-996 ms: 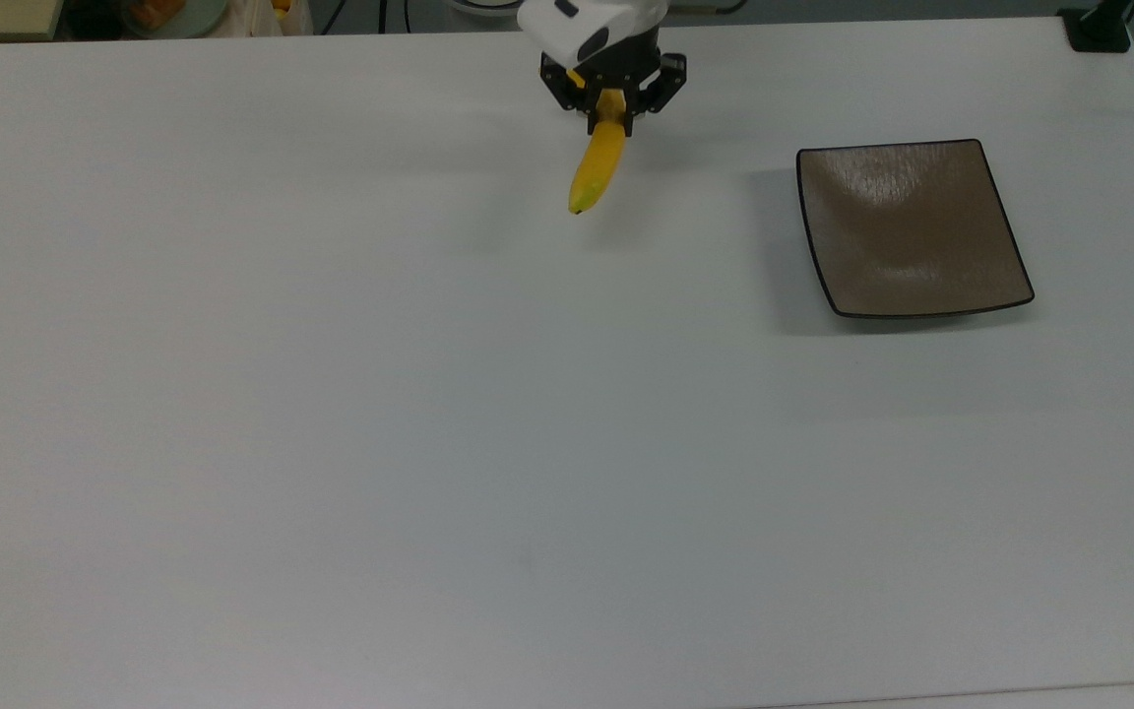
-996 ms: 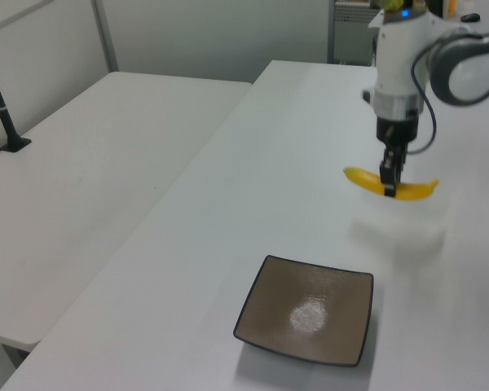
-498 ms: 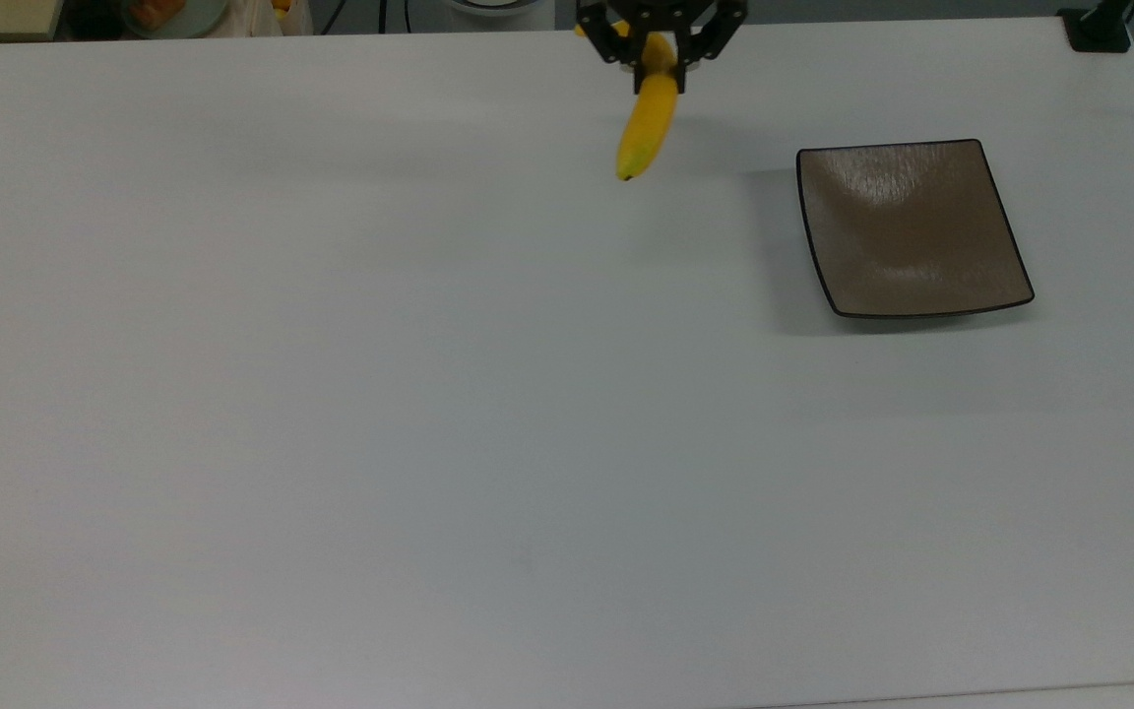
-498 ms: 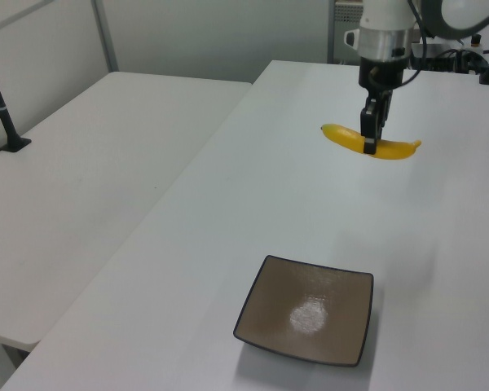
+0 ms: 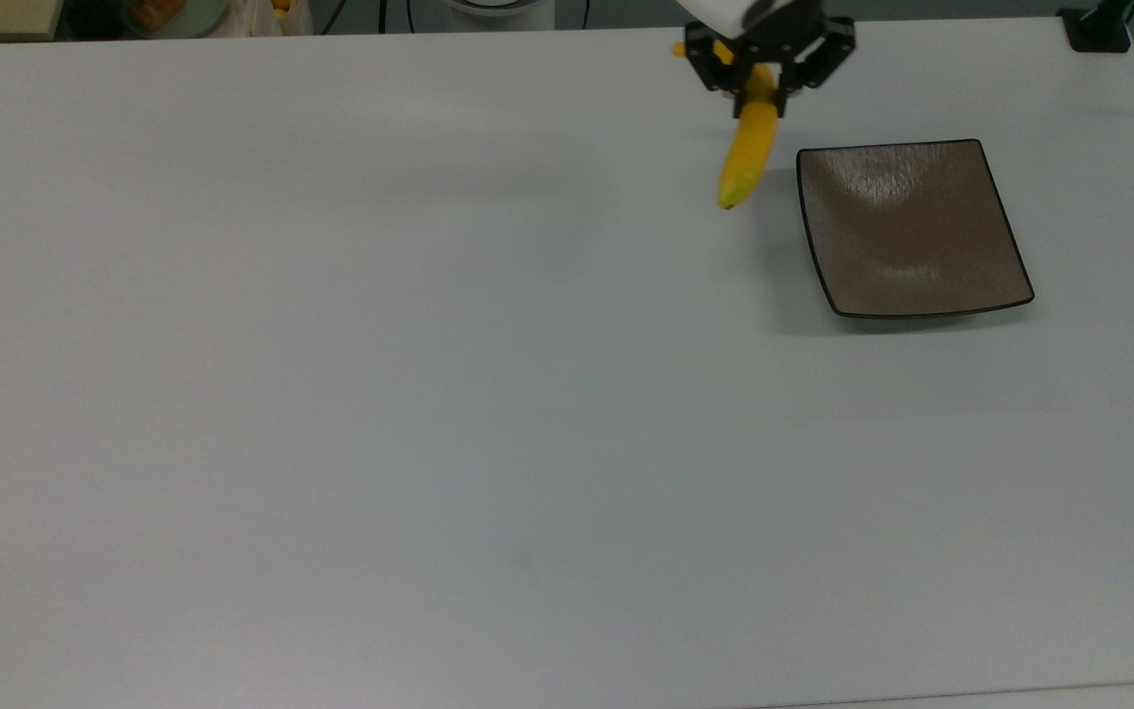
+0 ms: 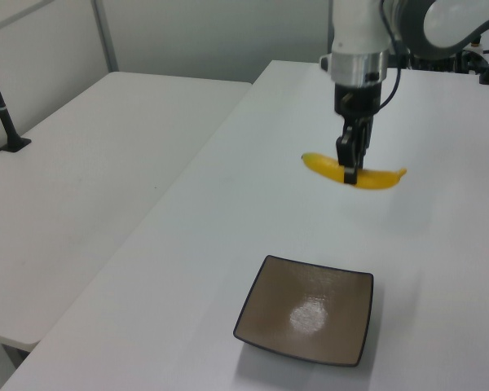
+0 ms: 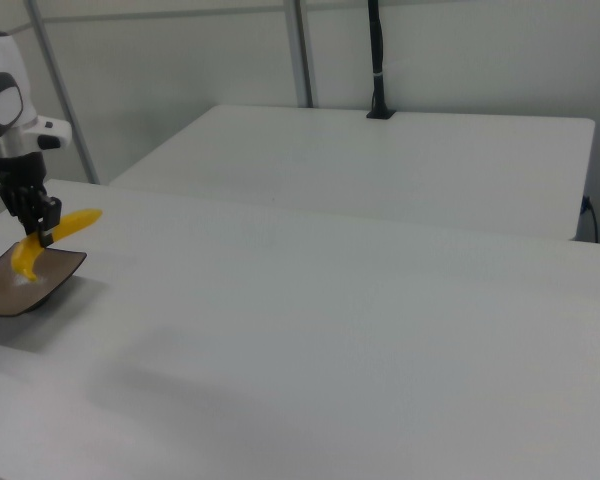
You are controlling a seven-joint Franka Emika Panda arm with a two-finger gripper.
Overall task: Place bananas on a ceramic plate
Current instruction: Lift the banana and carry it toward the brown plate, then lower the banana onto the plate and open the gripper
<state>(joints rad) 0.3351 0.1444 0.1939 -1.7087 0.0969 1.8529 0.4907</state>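
The gripper (image 6: 350,169) clamps the banana (image 6: 354,172) near its middle, so it hangs level above the counter (image 5: 429,394), just beside the plate (image 5: 912,231), not yet over it.

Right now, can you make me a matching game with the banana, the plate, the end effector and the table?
Things:
1. banana
2. ceramic plate
3. end effector
4. table

States:
A. white, holding the plate
B. black, shut around the fruit
C. yellow, held up in the air
D. brown, square, nothing on it

Pairs: 1-C, 2-D, 3-B, 4-A
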